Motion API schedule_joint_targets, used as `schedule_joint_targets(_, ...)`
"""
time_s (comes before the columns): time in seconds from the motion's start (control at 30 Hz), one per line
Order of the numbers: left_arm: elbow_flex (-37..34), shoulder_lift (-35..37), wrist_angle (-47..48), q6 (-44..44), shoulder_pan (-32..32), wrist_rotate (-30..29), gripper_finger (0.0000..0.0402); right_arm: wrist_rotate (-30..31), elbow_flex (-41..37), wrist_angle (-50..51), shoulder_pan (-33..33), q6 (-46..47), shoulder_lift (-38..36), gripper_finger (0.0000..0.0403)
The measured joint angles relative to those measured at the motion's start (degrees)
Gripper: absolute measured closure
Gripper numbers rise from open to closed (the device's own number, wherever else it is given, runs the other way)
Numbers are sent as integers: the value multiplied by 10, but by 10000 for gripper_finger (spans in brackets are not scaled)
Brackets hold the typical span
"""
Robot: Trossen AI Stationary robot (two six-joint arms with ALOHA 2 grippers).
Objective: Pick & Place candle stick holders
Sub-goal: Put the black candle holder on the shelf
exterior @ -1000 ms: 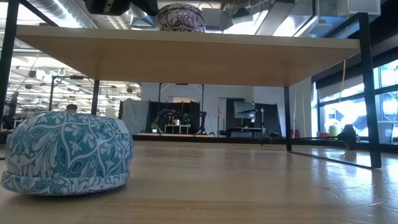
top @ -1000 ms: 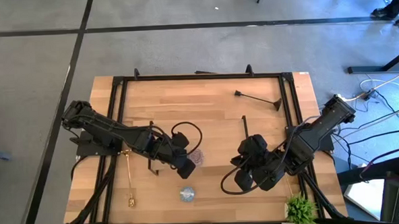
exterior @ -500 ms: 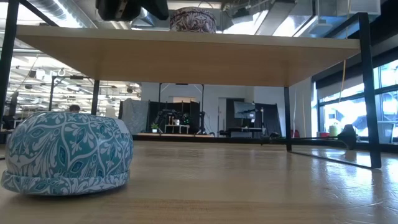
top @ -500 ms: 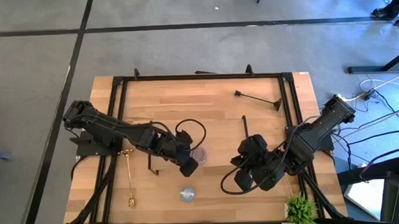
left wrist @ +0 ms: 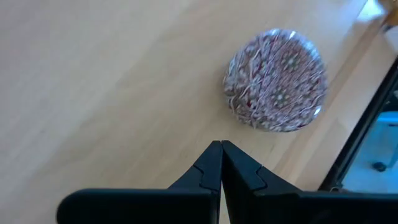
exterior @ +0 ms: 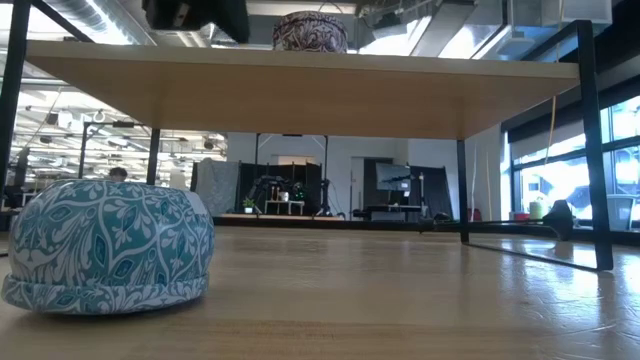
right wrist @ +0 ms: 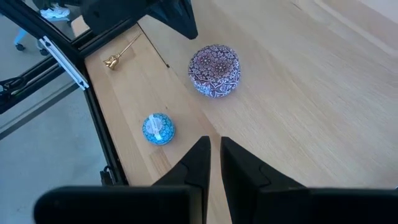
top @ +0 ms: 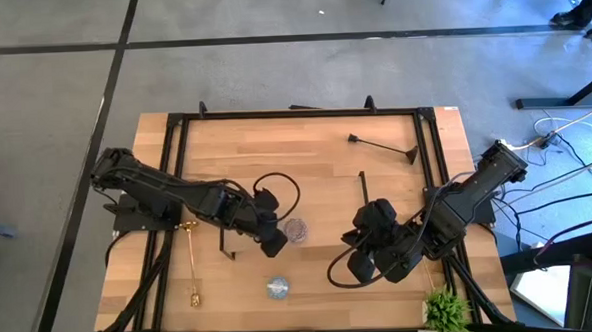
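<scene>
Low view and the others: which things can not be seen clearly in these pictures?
- Left hand: low view, cut by the top edge.
- Mauve round: low view, base hidden by the upper board.
- Gold stem: high view, too thin for detail.
- Right hand: low view, out of the picture.

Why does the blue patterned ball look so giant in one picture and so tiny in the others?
In the low view the camera sits right beside the blue round, so it fills the corner and its near edge goes soft; in the high view it is far below and small; in the right wrist view it shows sharp, beside the mauve round.
</scene>
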State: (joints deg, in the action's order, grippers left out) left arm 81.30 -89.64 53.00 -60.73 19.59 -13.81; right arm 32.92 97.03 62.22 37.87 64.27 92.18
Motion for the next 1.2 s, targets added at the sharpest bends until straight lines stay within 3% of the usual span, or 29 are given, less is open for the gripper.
schedule_joint_targets(0.5, 24, 60, -20, 0, 2, -67, 400, -2, 0, -77, -11, -81, -1, 364)
schedule_joint_targets(0.83, 24, 74, -22, 0, 15, -125, 400, -60, 0, -148, -32, -186, -1, 364)
schedule_joint_targets(1.2, 24, 74, -22, 9, 14, -205, 400, -62, 0, -172, -110, -236, -2, 364)
